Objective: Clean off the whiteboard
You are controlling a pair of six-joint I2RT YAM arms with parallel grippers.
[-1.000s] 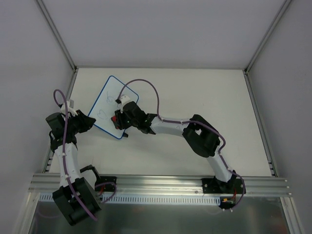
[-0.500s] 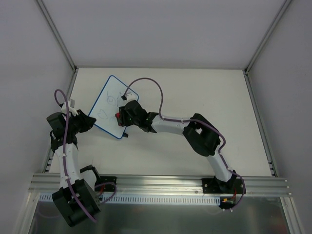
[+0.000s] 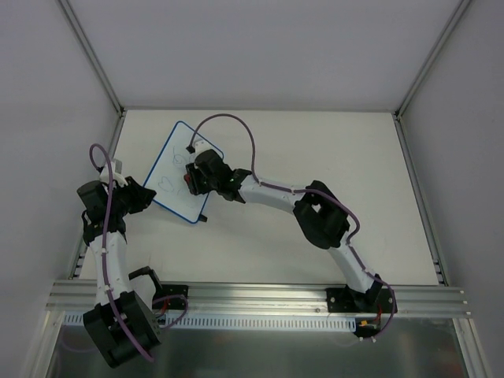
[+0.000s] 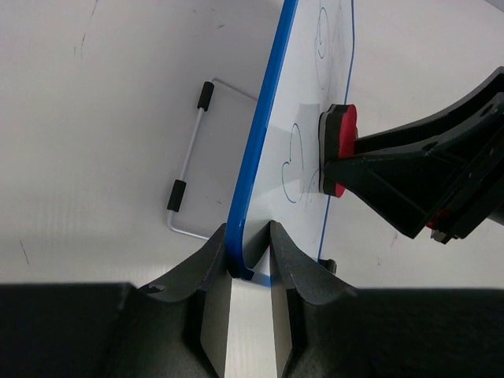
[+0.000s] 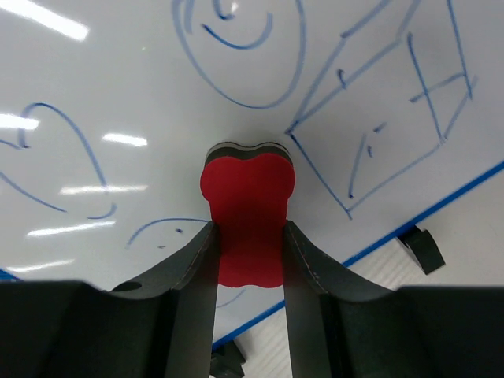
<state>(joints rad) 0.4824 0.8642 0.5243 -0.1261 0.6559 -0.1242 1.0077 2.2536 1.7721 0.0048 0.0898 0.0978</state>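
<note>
The whiteboard (image 3: 177, 161) with a thin blue rim lies tilted at the table's back left and carries blue doodles. My left gripper (image 3: 146, 197) is shut on its near-left edge; in the left wrist view the blue rim (image 4: 250, 189) sits between my fingers (image 4: 214, 268). My right gripper (image 3: 193, 179) is shut on the red bone-shaped eraser (image 5: 246, 216) and presses it against the board face (image 5: 157, 71), between a heart, a smiley and a box drawing. The eraser also shows in the left wrist view (image 4: 340, 146).
A wire stand with black tips (image 4: 189, 169) sticks out behind the board. A small black foot (image 5: 421, 248) sits at the board's edge. Grey walls close in the left, back and right of the table (image 3: 315, 157). My right arm (image 3: 315, 216) stretches across the middle.
My right gripper has slid the eraser a little up the board, from its near part toward its middle. The left gripper has kept its hold on the edge.
</note>
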